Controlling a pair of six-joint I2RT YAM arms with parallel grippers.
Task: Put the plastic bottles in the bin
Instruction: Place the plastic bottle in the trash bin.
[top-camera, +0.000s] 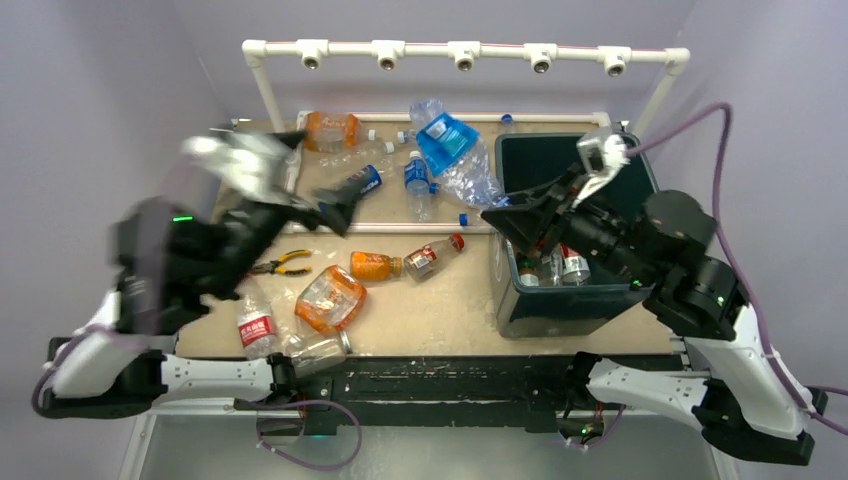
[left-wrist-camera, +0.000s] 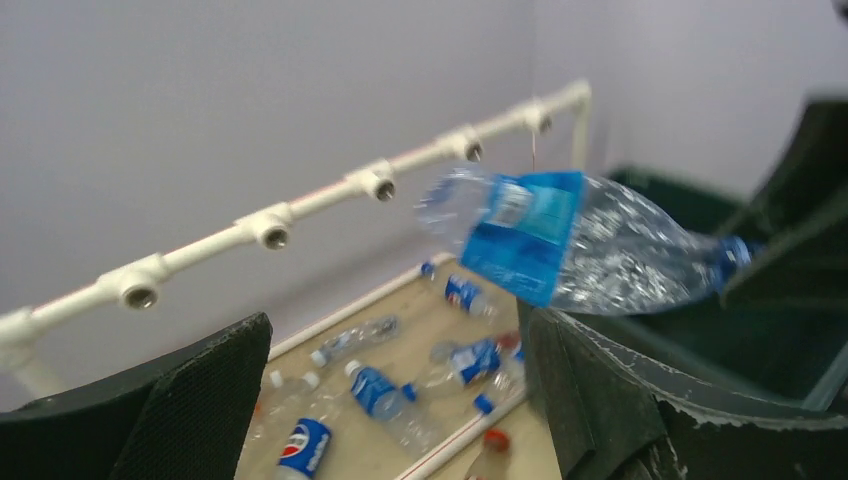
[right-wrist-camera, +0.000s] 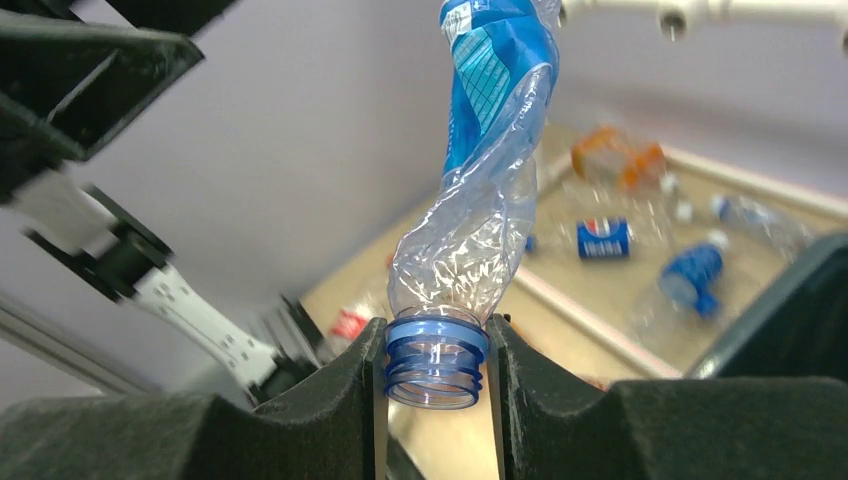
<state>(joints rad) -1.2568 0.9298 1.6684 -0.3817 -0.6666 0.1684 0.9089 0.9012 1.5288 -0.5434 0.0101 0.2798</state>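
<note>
Nearest the arm bases, behind and below the left tool, a red-labelled clear bottle and a crushed orange bottle lie on the tabletop, with yellow-handled pliers just beyond them. The left tool is raised and blurred in the overhead view, its fingers spread wide with nothing between them. To its right and lower down, between the two tools, a small orange bottle and a red-capped bottle lie end to end. The right tool is pressed together on the blue threaded neck of a crumpled clear bottle with a blue label, pinching it from both sides. The bottle's body reaches out toward the left tool but stays clear of its fingertips. Under and behind the right tool sits the dark green bin, with a few bottles inside. Beyond both tools, a Pepsi bottle and others lie scattered on the far half of the tabletop, and a white pipe rail spans the back.
</note>
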